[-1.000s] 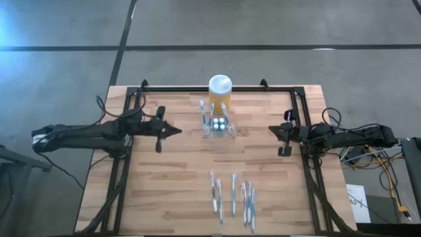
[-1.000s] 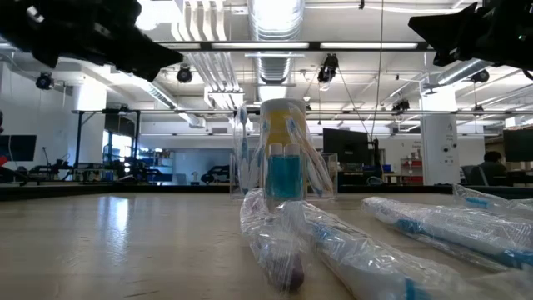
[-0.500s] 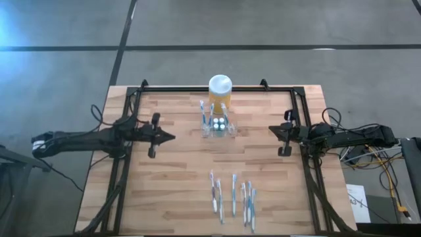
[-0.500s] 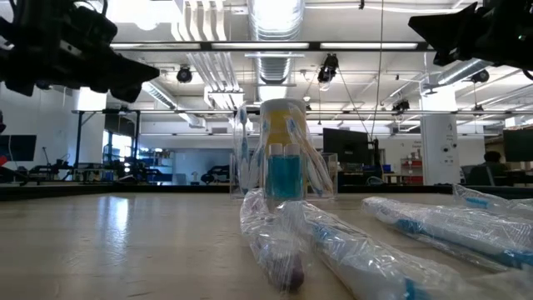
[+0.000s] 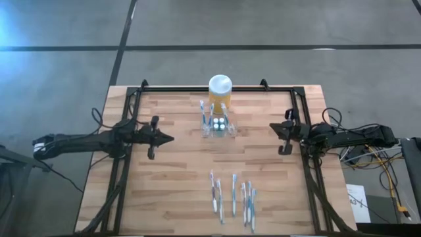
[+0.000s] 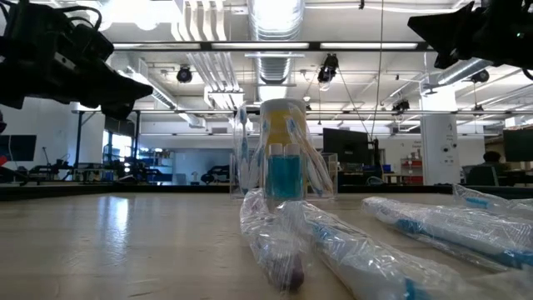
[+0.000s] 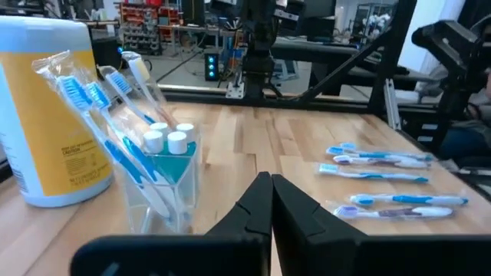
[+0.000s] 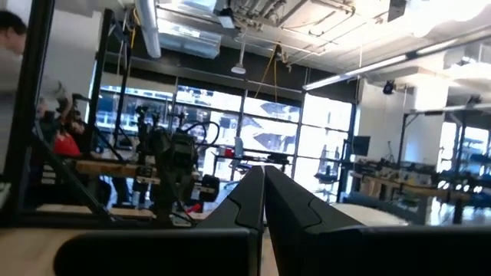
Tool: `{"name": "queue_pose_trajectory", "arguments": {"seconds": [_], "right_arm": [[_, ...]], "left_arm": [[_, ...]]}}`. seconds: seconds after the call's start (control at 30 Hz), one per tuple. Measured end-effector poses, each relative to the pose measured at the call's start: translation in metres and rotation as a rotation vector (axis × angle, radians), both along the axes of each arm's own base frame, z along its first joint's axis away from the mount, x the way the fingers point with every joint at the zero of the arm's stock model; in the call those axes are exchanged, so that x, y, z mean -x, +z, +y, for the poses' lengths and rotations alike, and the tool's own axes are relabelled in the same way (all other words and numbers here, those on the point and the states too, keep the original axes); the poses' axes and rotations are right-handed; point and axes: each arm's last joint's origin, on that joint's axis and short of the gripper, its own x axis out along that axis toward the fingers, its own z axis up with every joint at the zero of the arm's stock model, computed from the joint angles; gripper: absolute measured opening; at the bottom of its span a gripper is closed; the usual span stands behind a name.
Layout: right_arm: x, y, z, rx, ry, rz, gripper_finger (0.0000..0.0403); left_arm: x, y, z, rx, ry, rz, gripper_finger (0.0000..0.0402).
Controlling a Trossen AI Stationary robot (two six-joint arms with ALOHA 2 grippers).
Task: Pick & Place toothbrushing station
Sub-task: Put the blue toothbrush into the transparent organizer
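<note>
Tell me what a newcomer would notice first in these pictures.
The clear toothbrush holder stands out at the far middle of the wooden table, with wrapped brushes sticking up and a yellow jar right behind it. A row of wrapped toothbrushes lies nearer the front edge. The left gripper and the right gripper wait shut at either side, both off the holder.

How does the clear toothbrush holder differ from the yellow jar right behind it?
The clear toothbrush holder is see-through; the yellow jar is opaque yellow with a printed label. The holder is lower and boxy; the jar is taller and round. The holder is open-topped, with wrapped toothbrushes leaning out and white-capped tubes inside; the jar is shut with a white lid. Both stand upright, close together at the table's far middle, untouched by either end effector.
</note>
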Motion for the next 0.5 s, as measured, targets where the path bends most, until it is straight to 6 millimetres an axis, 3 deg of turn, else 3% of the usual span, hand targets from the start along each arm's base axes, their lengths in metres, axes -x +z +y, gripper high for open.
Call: {"name": "queue_pose_trajectory", "arguments": {"seconds": [0.23,0.5], "right_arm": [[-0.0001,-0.0002,0.0000,-0.081,0.032,-0.015,0.0008],[-0.0002,-0.0006,-0.0001,-0.044,0.015,-0.002,0.0008]], "left_arm": [[0.0023,-0.0037,-0.0005,0.051,0.002,0.040,0.0006],[0.0025,-0.0042,-0.0006,0.062,0.002,0.046,0.0006]]}}
